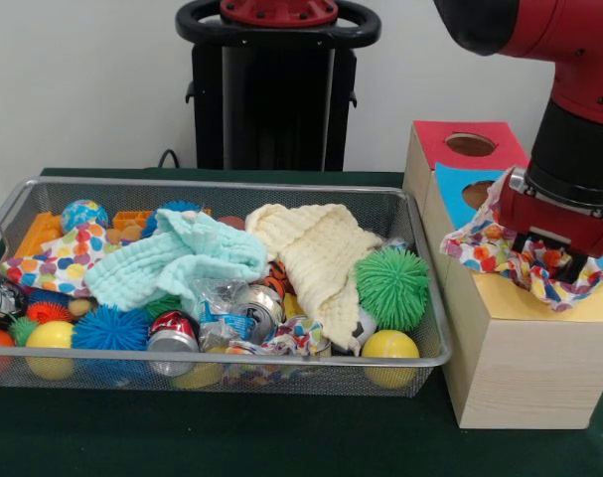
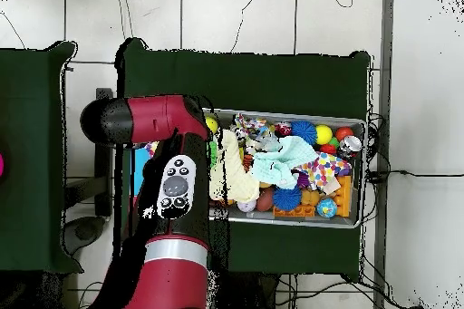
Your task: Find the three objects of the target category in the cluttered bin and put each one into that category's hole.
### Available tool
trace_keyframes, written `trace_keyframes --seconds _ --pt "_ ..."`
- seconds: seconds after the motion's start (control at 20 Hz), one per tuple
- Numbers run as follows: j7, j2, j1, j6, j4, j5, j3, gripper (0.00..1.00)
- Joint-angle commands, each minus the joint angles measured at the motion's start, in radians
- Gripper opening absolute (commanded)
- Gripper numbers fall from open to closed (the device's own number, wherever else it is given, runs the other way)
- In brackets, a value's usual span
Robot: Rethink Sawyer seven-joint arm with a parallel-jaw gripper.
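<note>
My gripper (image 1: 551, 260) is down over the yellow top (image 1: 529, 303) of the nearest wooden box. It is shut on a polka-dot cloth (image 1: 478, 244), which bunches around it and spreads over the box top. The hole is hidden under the cloth and gripper. A second polka-dot cloth (image 1: 58, 260) lies at the left end of the wire bin (image 1: 231, 360) and also shows in the overhead view (image 2: 322, 169). A third (image 1: 293, 338) lies half buried at the bin's front middle. In the overhead view my arm (image 2: 177, 178) covers the boxes and the gripper.
A mint-green cloth (image 1: 177, 260) and a cream cloth (image 1: 316, 253) lie over the bin's middle. Around them are spiky balls, crushed cans and yellow balls. The blue-topped box (image 1: 458, 187) and the red-topped box (image 1: 470, 144) stand behind the yellow one.
</note>
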Motion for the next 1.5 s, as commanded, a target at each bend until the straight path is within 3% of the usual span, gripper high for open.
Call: trace_keyframes --seconds 0.05,0.5,0.85,1.3,1.5 --pt "0.060 0.055 -0.018 0.072 -0.001 -0.046 0.002 1.00" --pt "0.042 -0.051 -0.011 0.128 0.060 -0.030 0.002 1.00" --pt "0.040 -0.081 -0.009 0.140 0.075 -0.030 -0.005 1.00" --pt "0.012 -0.153 -0.037 0.073 0.153 -0.005 0.039 1.00" --pt "-0.005 -0.195 -0.045 0.087 0.181 -0.006 0.040 1.00"
